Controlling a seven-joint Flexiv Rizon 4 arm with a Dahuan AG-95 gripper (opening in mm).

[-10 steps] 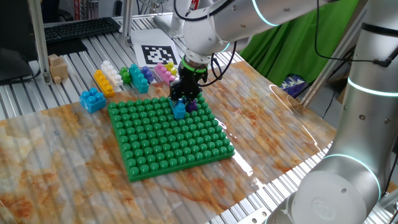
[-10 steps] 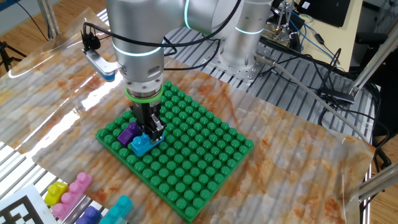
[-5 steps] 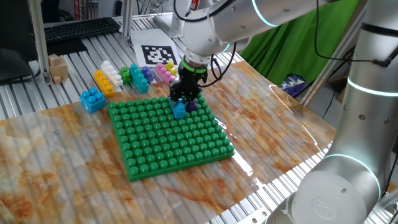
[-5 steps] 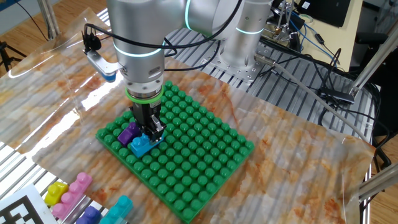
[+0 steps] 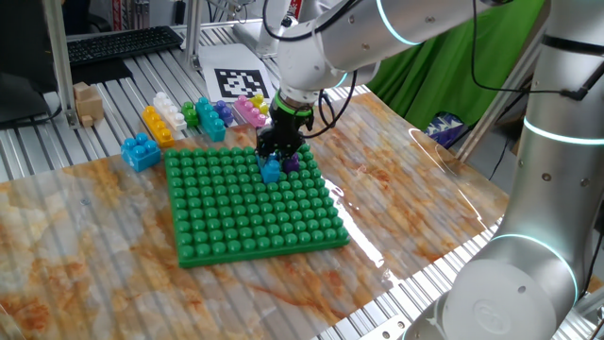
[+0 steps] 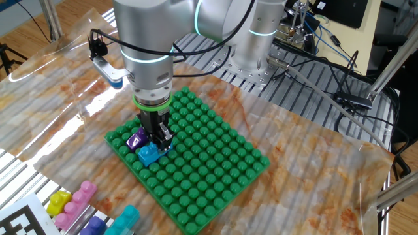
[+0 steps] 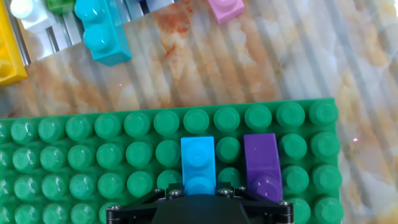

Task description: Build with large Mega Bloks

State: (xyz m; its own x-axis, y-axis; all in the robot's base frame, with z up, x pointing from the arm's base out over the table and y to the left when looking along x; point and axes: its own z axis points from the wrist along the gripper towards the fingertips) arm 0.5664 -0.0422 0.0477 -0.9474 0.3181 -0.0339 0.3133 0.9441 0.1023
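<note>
The robot's claw (image 6: 155, 145) stands upright over the far edge of the green baseplate (image 5: 255, 222), pinching a blue brick (image 7: 198, 164) whose underside sits on the plate's studs, apparently to seat it squarely. A purple brick (image 7: 262, 165) is already planted just beside the claw, one stud column apart from the blue one and parallel to it, suggesting a row is being laid. Beyond the claw, off the plate, the spare bricks wait in a loose cluster: a yellow brick (image 5: 157, 124), a white brick (image 5: 168, 106) and a pink brick (image 5: 247, 110) among them.
</note>
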